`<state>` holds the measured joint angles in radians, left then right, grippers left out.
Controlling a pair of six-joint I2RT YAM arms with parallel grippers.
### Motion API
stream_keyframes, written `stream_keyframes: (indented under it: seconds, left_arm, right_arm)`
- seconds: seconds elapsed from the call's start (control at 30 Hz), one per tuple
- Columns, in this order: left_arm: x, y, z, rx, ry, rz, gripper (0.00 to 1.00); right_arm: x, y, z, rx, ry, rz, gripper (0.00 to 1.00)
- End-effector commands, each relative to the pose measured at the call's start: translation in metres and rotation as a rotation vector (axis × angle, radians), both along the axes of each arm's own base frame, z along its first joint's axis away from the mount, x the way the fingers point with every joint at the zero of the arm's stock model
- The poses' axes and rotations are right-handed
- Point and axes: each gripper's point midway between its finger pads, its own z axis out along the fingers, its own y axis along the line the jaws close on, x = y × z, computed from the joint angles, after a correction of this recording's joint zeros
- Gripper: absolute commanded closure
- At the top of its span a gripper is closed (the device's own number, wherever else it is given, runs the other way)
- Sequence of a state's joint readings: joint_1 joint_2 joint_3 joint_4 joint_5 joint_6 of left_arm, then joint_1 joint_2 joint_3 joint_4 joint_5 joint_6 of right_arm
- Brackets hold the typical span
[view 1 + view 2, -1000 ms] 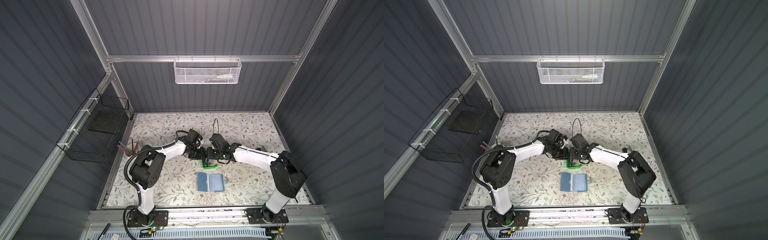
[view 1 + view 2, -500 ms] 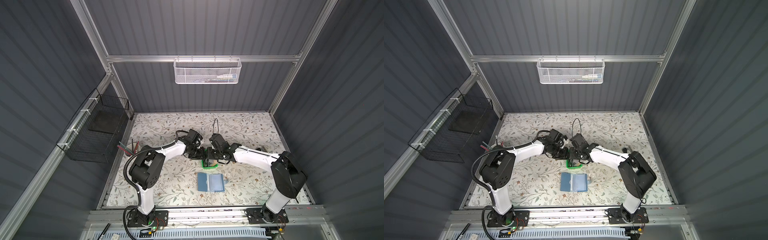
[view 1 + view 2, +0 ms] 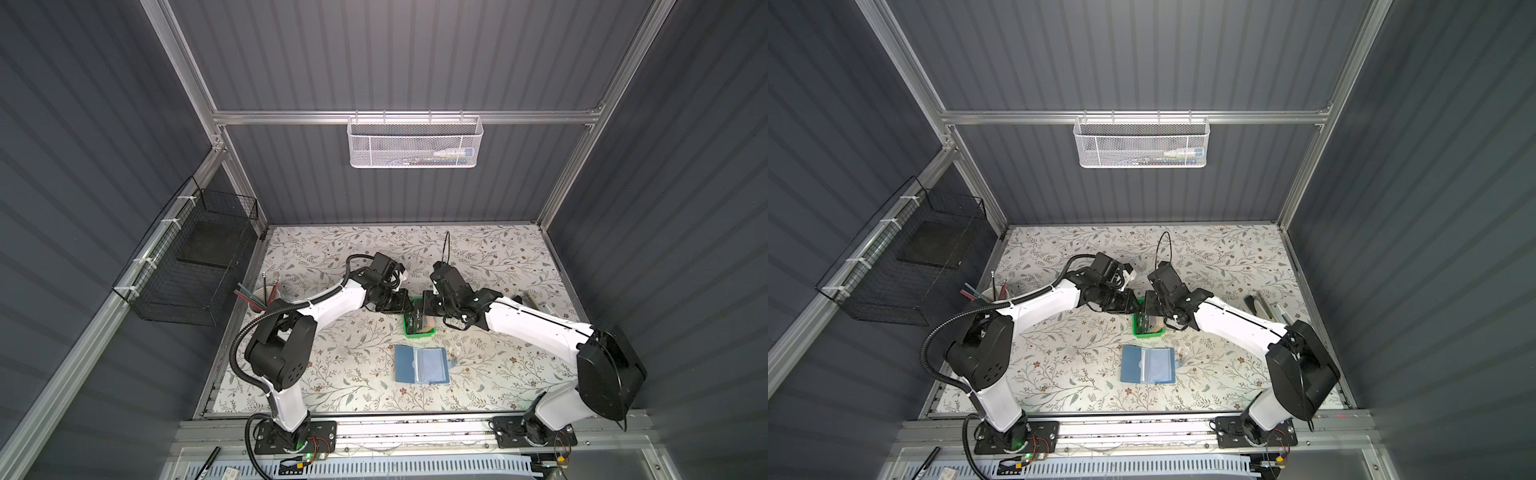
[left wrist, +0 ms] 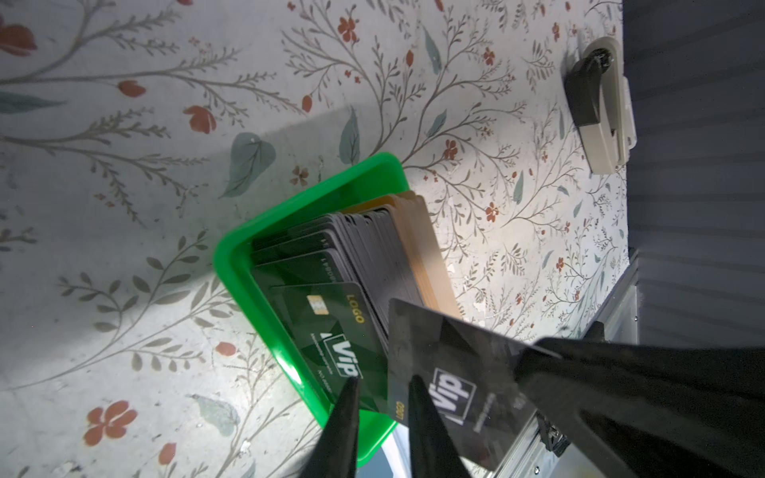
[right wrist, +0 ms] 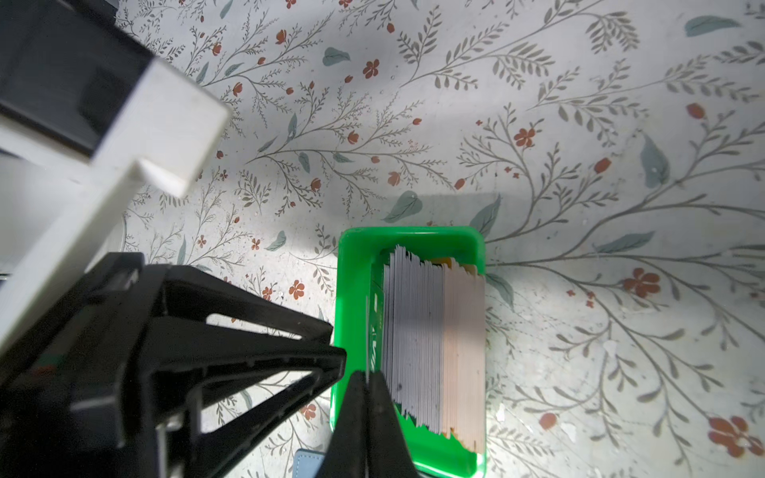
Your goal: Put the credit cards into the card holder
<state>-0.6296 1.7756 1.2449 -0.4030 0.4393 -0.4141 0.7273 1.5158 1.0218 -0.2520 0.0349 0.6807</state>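
Observation:
The credit cards point(image 4: 372, 248) stand on edge as a stack in a green tray point(image 4: 232, 265), which also shows in both top views point(image 3: 419, 328) point(image 3: 1148, 328). My right gripper point(image 5: 367, 374) is shut on one dark card with white "Vip" marks point(image 4: 434, 343), seen edge-on point(image 5: 367, 331) just above the tray's near side. My left gripper point(image 4: 384, 378) is open a little, its fingers both to the left of that card, short of it. Both grippers meet over the tray point(image 3: 409, 305) point(image 3: 424, 308). The blue card holder point(image 3: 422, 365) point(image 3: 1148, 365) lies open in front of the tray.
A cup of pencils point(image 3: 259, 297) stands at the table's left edge. A grey-and-black stapler-like tool point(image 3: 536, 303) point(image 4: 600, 103) lies at the right. A black wire basket point(image 3: 195, 257) hangs on the left wall, and a white mesh basket point(image 3: 413, 143) hangs on the back rail.
Both arms stay over the green tray, almost where they were. No other change shows in the top views.

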Motion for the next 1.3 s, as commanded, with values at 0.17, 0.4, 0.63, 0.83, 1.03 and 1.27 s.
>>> stream_keyframes:
  seconds: [0.17,0.4,0.63,0.83,1.03,1.27]
  left_arm:
    - [-0.013,-0.003,0.049,-0.101,-0.067,-0.037,0.66]
    - [-0.038,-0.009,0.088,-0.285,-0.071,-0.060,0.64]
    - [-0.062,0.006,0.095,-0.316,-0.141,0.015,0.55]
    - [-0.081,0.020,0.063,-0.248,-0.100,0.144,0.54]
    - [-0.096,0.016,0.066,-0.340,-0.088,0.166,0.48]
    - [-0.108,0.008,0.064,-0.353,-0.120,0.125,0.46]
  right_arm:
    - [-0.019,-0.018,0.010,-0.004,-0.023,-0.005,0.98]
    - [-0.042,-0.028,0.035,0.042,-0.058,0.052,0.99]
    - [-0.070,-0.053,0.058,0.075,-0.101,0.086,1.00]
    - [-0.095,-0.066,0.064,0.135,-0.111,0.109,1.00]
    - [-0.108,-0.070,0.067,0.223,-0.119,0.097,1.00]
    - [-0.110,-0.073,0.061,0.253,-0.094,0.056,1.00]
